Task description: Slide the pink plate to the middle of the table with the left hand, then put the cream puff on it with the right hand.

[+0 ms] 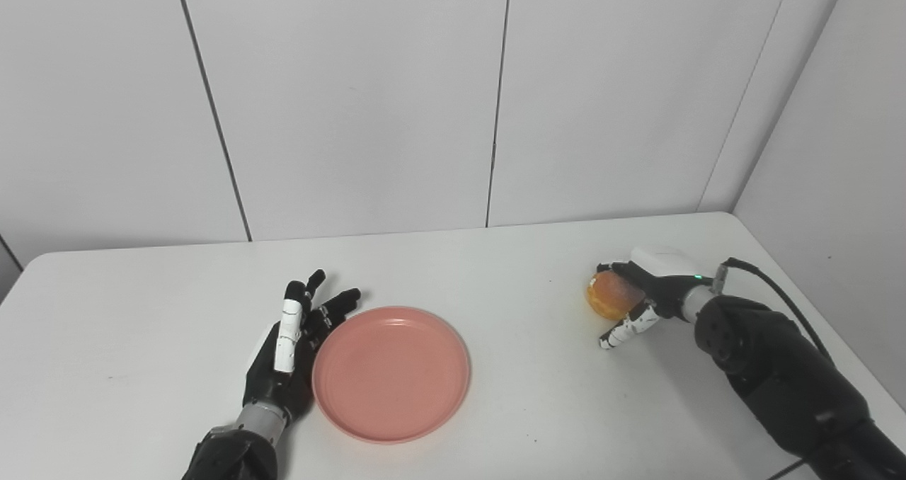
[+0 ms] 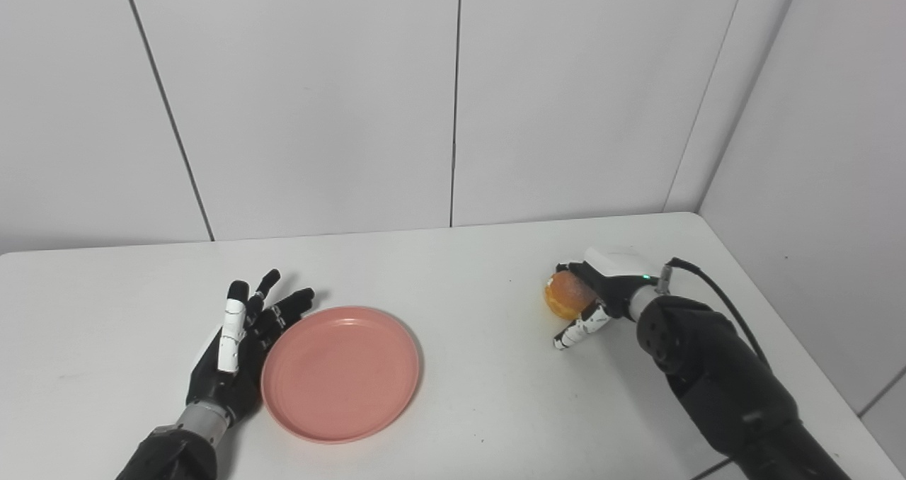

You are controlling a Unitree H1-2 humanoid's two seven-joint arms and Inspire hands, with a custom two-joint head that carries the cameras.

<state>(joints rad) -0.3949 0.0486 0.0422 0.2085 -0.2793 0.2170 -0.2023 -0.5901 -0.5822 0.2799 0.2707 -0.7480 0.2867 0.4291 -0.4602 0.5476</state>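
Already the pink plate point(image 1: 391, 372) is set near mid-table beside the splayed, empty left hand point(image 1: 287, 345), while the cream puff point(image 1: 610, 295), well right of the plate, is between the right hand's still-open fingers and thumb, unplaced.

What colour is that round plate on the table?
The plate is a plain salmon pink, with no pattern. It shows best in the left eye view.

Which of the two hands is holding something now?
Neither yet: the right hand's fingers are still open around the cream puff. The left hand is open beside the pink plate.
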